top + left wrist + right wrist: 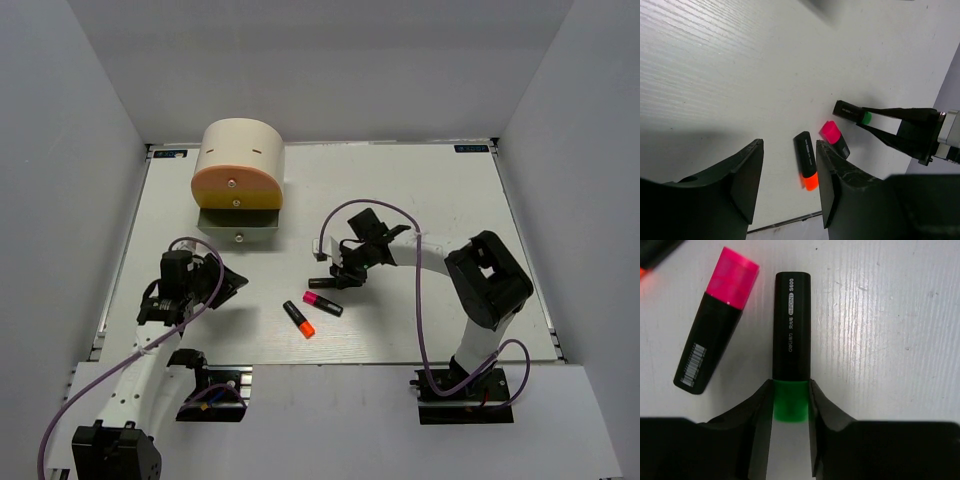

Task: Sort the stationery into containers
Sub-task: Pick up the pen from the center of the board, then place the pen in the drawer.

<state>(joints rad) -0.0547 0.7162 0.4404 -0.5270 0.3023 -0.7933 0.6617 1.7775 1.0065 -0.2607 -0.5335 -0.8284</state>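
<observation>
Green-cap highlighter [791, 330] barrel, white print: "deli", Chinese chars, "H-POINT" in oval, "S600". Pink-cap highlighter [710, 340], just left of it: barcode sticker [693, 365], digits too small to read.

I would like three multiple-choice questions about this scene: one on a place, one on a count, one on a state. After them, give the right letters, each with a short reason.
1. Where on the table does the container stand?
A) In its far left part
B) At its near right corner
C) Between the two arm bases

2. How many highlighters lie outside any gripper?
A) One
B) Two
C) Four

3. What is the state of the right gripper?
A) Open, with nothing between its fingers
B) Closed on a green cap
C) Closed on a pink cap

Answers:
1 A: the top view shows it far from the arms, on the left.
2 B: only the pink-capped highlighter and the orange-capped highlighter lie free.
3 B: its fingers press both sides of the green-capped highlighter at the cap.
</observation>
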